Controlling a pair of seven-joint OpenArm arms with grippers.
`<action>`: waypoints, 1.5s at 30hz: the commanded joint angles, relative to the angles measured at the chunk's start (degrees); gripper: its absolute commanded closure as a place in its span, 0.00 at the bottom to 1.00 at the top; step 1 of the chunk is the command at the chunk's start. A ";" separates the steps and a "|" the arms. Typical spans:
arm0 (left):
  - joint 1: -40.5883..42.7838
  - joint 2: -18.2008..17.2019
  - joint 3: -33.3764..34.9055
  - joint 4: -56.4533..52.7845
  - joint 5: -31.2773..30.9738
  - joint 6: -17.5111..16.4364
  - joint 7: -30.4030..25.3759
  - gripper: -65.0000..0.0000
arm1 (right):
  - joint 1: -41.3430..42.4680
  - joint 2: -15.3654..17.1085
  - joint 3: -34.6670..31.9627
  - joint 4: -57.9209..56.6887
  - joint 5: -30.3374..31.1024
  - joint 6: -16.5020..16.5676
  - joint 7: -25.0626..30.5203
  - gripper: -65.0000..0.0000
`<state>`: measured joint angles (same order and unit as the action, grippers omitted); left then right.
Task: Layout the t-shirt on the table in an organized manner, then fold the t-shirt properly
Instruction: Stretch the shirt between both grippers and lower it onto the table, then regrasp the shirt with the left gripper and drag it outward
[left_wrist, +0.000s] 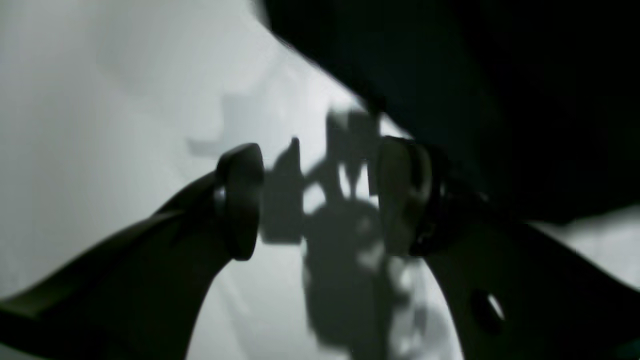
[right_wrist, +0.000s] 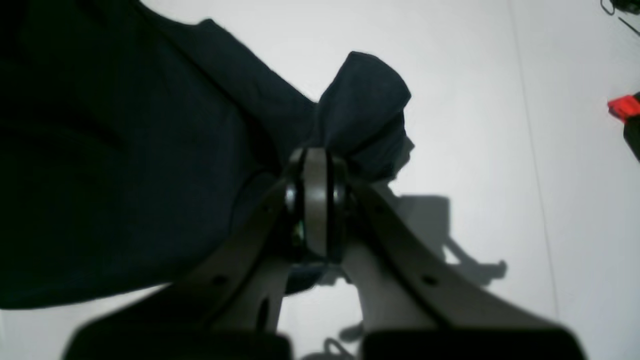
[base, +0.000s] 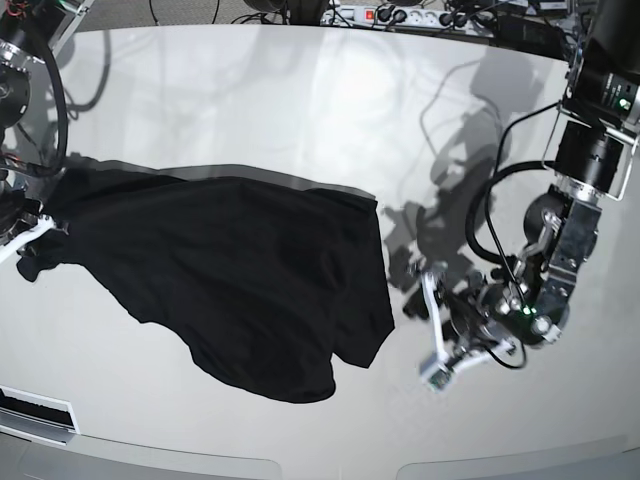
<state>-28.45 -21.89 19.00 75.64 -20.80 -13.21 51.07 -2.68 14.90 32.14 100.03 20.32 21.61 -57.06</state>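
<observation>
T-shirt (base: 240, 280) spread but rumpled on white counter (base: 300, 110), left half of base view, lower hem bunched and curled under near front edge. Not flat yet, layout unfinished by the look of it.

Right gripper (right_wrist: 316, 200) clamped shut on a bunched bit of the t-shirt, probably a sleeve or corner, at far left of base view. Left gripper (base: 437, 330) jaws apart, empty, just off the shirt's right edge, low over bare counter; fabric edge visible beside one pad (left_wrist: 400, 195) in wrist view, no contact certain.

Risks:
- Only one side held: pulling with right alone likely drags whole shirt sideways instead of flattening.
- Grip on a wad, maybe several layers: lifting could keep wrinkle locked in or fold sleeve under.
- Left closing on counter beside the edge: miss, or pinch of top layer only.
- Black fabric, poor contrast, edges hard to judge; curled hem may stay tucked and spoil fold.
</observation>
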 joint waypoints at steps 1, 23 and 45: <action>-1.42 -0.31 -1.01 0.63 -0.17 0.28 -0.98 0.43 | 0.68 1.03 0.39 1.03 -0.04 -0.70 0.90 1.00; -1.42 15.34 -13.46 -38.14 -9.73 -6.05 -24.11 0.35 | 0.72 1.01 0.37 1.03 -0.66 -1.27 0.92 0.84; -3.96 20.65 -18.38 -19.12 -57.86 -24.09 28.93 1.00 | 0.74 1.01 0.31 1.03 21.55 15.69 -2.27 0.84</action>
<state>-30.35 -1.74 0.78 55.46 -76.93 -37.19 80.79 -2.83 14.90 32.14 100.03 41.10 37.12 -60.66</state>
